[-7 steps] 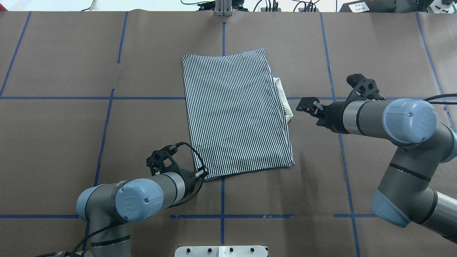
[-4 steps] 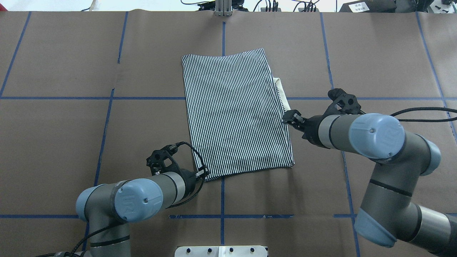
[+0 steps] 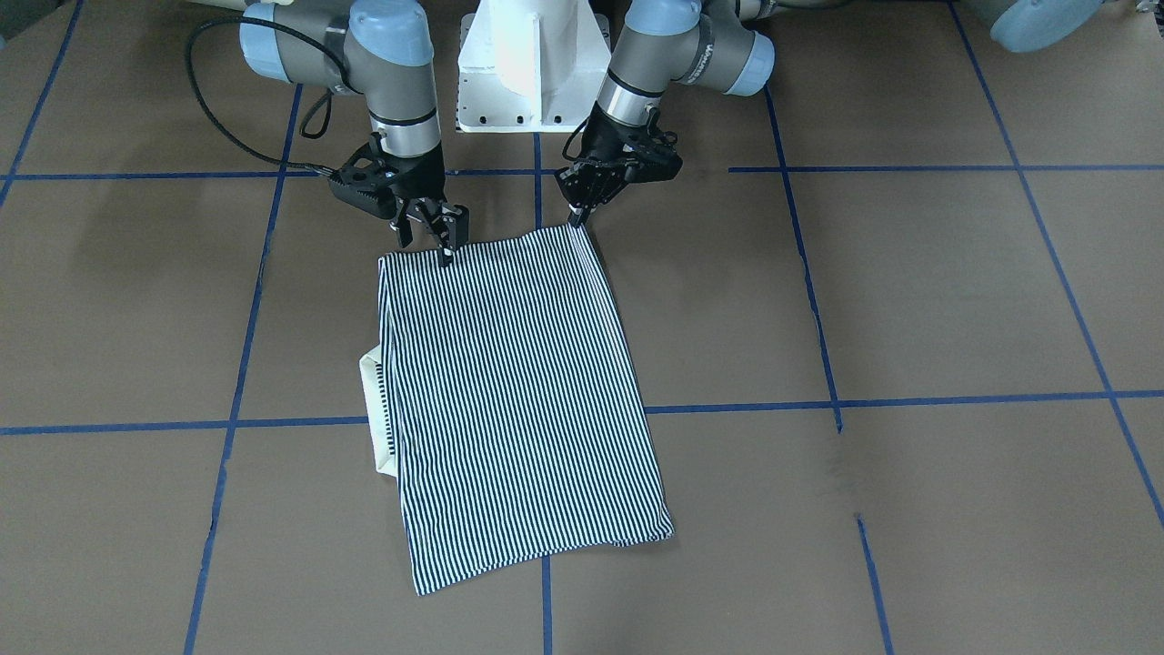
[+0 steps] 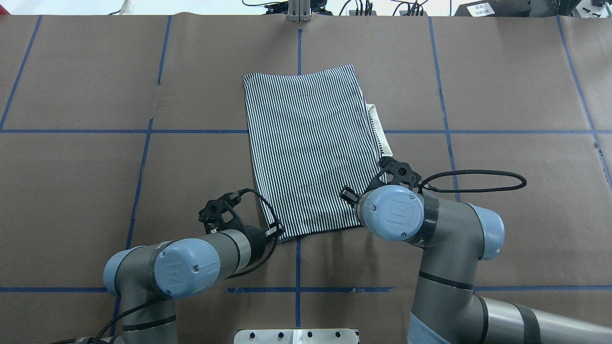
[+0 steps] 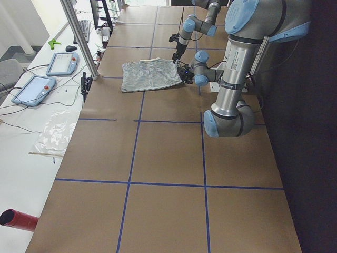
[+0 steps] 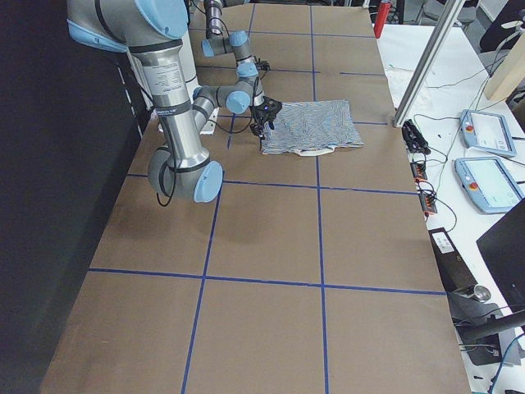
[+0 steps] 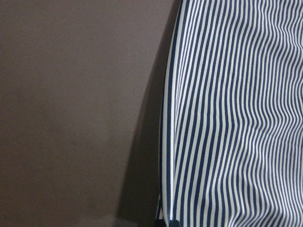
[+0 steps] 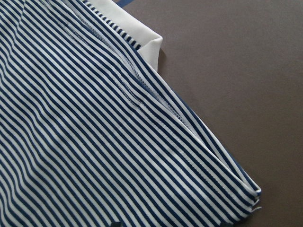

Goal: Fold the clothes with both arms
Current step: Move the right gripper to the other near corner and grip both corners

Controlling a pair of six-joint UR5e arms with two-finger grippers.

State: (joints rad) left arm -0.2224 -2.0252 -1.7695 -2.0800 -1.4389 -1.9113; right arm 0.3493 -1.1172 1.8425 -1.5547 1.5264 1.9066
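Folded polo shirt [image 4: 311, 148] lying flat as a striped rectangle near the middle of the table [image 4: 502, 86], which is covered in brown paper and marked with a grid of blue tape lines [image 4: 191, 131]. The cream collar [image 4: 380, 129] protrudes from the shirt's edge on the robot's right side. Both grippers are at the shirt's edge nearest the robot. The left gripper [image 3: 576, 218] points down at the near-left corner, its fingers drawn together and pinching the fabric there; its wrist view shows the shirt's left edge slightly lifted, casting a shadow on the paper. The right gripper [image 3: 427, 238] stands over the same edge close to the near-right corner, its two fingers spread apart and holding nothing. The white pedestal base [image 3: 532, 64] stands between the two arms.
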